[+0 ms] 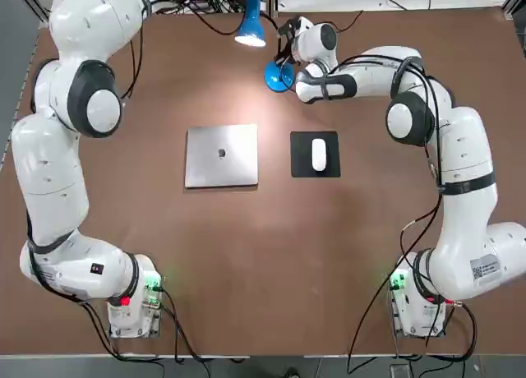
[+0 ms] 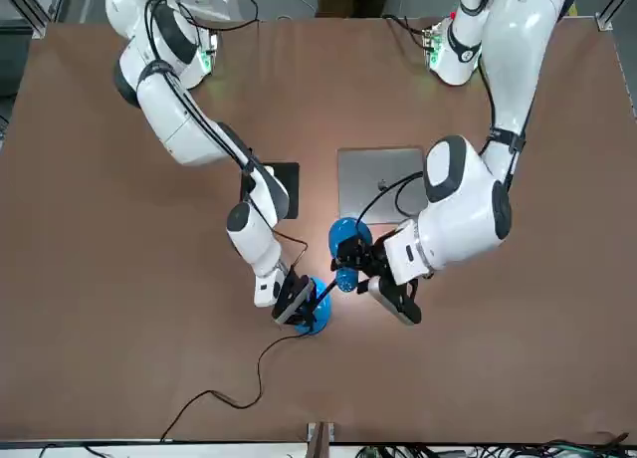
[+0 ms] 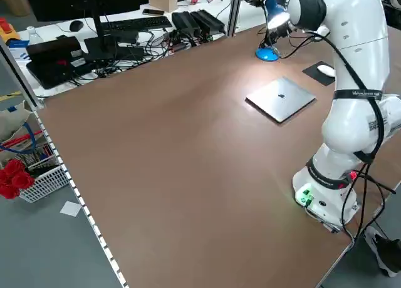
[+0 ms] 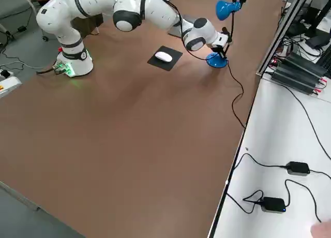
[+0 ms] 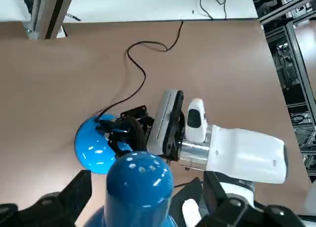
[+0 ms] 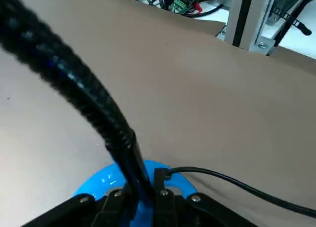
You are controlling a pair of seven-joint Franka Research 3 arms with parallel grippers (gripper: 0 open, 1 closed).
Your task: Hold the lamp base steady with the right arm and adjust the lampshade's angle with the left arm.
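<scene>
At the far edge of the brown table [image 1: 246,263], beyond the closed grey laptop [image 1: 221,154] and the white mouse on its black pad [image 1: 318,154], stands the small desk lamp. Its glossy, domed round blue base [image 1: 277,76] rests flat on the tabletop, with a black cord trailing off toward the table's far edge. The right gripper [image 6: 138,202] is seen closed at the foot of the thin black bendy neck [image 6: 74,84], just above the base, so the base is pinned in place.

The bright blue cone-shaped lampshade [image 5: 139,187], lit white inside, is held up above the table by the neck. The left gripper [image 5: 143,200] is positioned around the shade with its fingers spread wide on either side; no contact with the shade can be made out, so the shade is judged to be released rather than gripped.

The shade is judged to be light, hard and smooth, most likely thin plastic or painted metal, and therefore liable to slip between the pads. A hold across the narrow back of the cone, near where the neck joins, is judged safer than one at the flared rim. The neck appears to be a ribbed gooseneck: stiff enough to keep a pose, yet some spring-back should be expected. The base is small and probably not heavy, so tipping or sliding would be likely were it not held down.
</scene>
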